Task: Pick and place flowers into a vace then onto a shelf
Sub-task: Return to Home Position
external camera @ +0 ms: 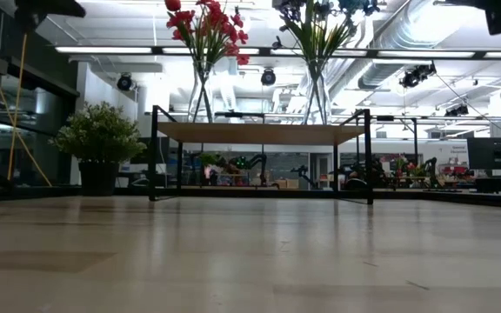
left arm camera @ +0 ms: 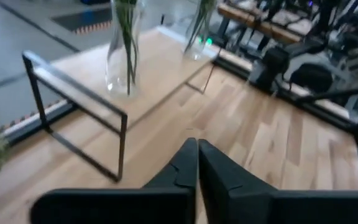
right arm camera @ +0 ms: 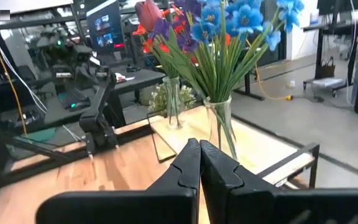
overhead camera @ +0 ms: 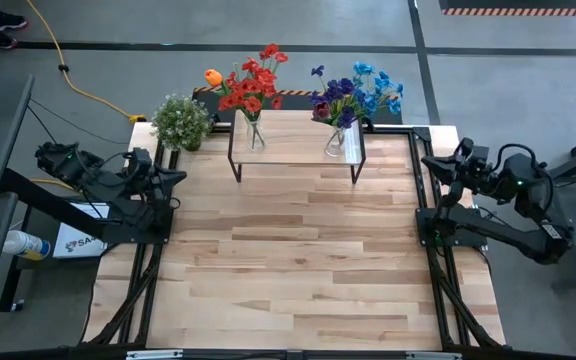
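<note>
The right jaws are pressed shut and the left jaws slightly open, with nothing between them, which suits arms that, I judge, are parking with the job done. From above, the left gripper [overhead camera: 175, 178] sits over the left edge of the table [overhead camera: 298, 270] and the right gripper [overhead camera: 430, 166] over the right edge, each well apart from the shelf [overhead camera: 298, 150] at the far end. Two glass vases [overhead camera: 255, 135] stand on that shelf, one holding the red flowers [overhead camera: 253, 85] with an orange bloom leaning out, the other the blue and purple flowers [overhead camera: 358, 95]. They are set apart, probably so the bunches do not tangle. A potted plant [overhead camera: 181, 120] stands on the table just beside the shelf's left end. A white box [overhead camera: 73, 240] under the left arm carries dark letters, but the arm covers part of them and I cannot read the word. At table height the shelf top looks level, both vases stand upright on it, and the blooms run up out of sight. Looking along the left wrist, its slightly open fingers point towards the shelf, with the nearer vase close to the shelf's end. Looking along the right wrist, the blue flowers fan out just ahead, their vase near the shelf's edge and the left arm far behind. Nothing on the room's screens is legible.
</note>
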